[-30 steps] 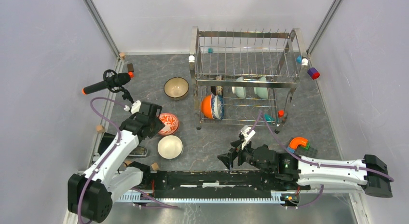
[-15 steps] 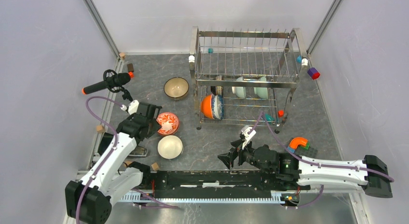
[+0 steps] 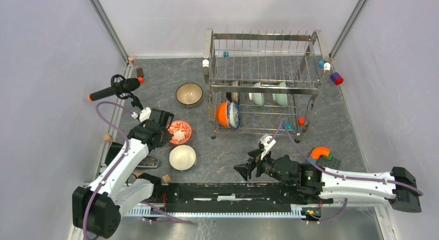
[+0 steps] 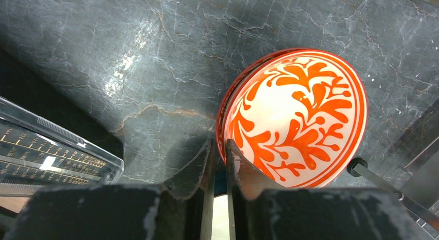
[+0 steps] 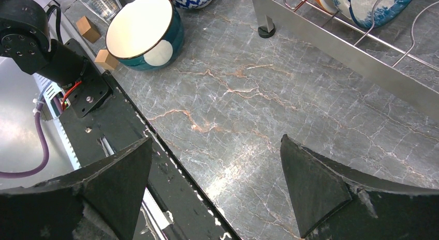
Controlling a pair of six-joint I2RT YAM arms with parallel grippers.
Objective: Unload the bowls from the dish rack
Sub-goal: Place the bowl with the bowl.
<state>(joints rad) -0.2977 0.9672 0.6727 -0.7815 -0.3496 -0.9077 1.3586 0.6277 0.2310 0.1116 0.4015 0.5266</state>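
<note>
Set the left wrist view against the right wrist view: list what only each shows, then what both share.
Left wrist only: the leaf pattern inside the red/orange patterned bowl, upright on the table, with the left claw nearly closed at its near rim; whether it grips is unclear. Right wrist only: the whole teal bowl with a cream inside, two wooden cubes beside it, the dish rack holding a blue-and-white bowl, and the wide-open right claw. Both: the grey marbled table.
</note>
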